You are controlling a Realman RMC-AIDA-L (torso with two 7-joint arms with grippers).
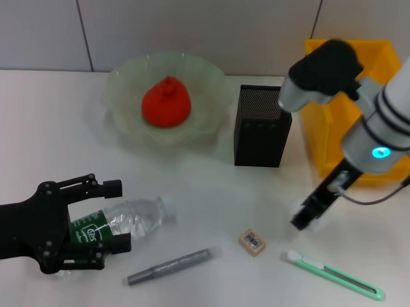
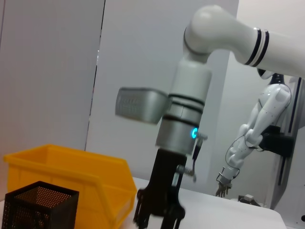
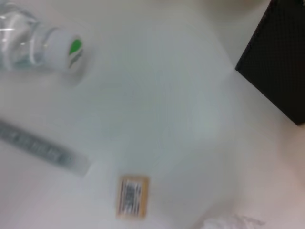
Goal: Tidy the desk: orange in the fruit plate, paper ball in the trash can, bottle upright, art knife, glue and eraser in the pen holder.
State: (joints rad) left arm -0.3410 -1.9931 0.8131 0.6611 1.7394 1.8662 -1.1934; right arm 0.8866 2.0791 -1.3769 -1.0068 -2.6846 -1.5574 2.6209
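The orange [image 1: 166, 103] lies in the pale-green fruit plate [image 1: 126, 82] at the back. The bottle [image 1: 137, 217] lies on its side at the front left, cap [image 3: 66, 50] toward the middle. My left gripper [image 1: 115, 215] hovers well above its labelled end, fingers apart. My right gripper [image 1: 303, 219] hangs low in front of the yellow trash can [image 1: 343, 112], with the white paper ball [image 3: 228, 222] at its tips. The eraser [image 1: 252, 241], the grey glue [image 1: 169, 266] and the mint art knife [image 1: 336, 275] lie along the front. The black pen holder [image 1: 262, 125] stands mid-table.
The pen holder [image 2: 38, 205] stands close beside the trash can [image 2: 71, 171], and the right arm [image 2: 183, 109] rises above both. A wall runs behind the desk. The eraser [image 3: 132, 196] and the glue [image 3: 38, 145] lie near each other.
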